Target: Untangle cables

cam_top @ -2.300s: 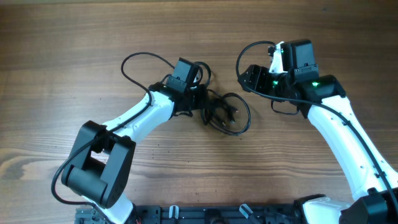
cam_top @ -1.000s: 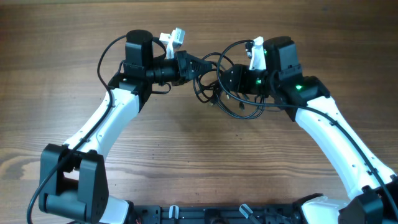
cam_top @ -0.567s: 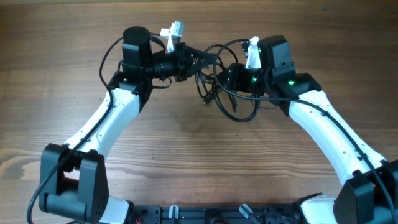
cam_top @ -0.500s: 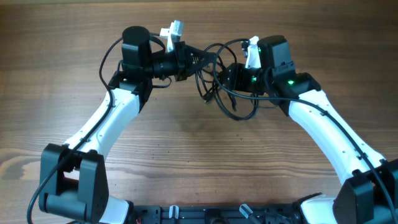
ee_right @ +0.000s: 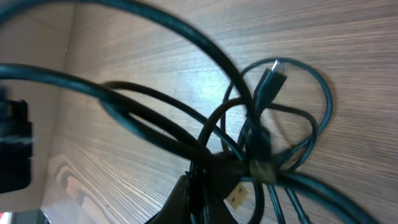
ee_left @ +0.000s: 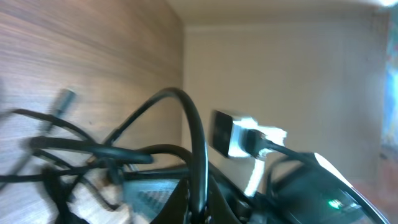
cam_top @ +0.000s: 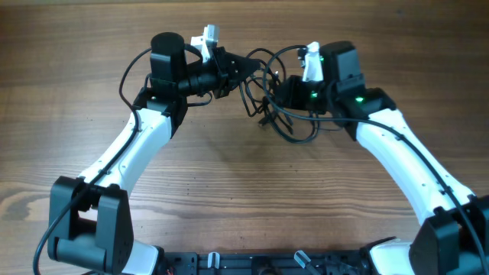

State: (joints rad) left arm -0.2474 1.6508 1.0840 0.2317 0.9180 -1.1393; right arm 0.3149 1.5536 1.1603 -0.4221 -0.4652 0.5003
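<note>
We can read no text, label, brand, number or sign in any view. Nothing legible stands on the thin black tangled cables, on the white-and-black left robot arm, on the white-and-black right robot arm, or on the brown wooden table. The left wrist view is too blurred to show any small print.
</note>
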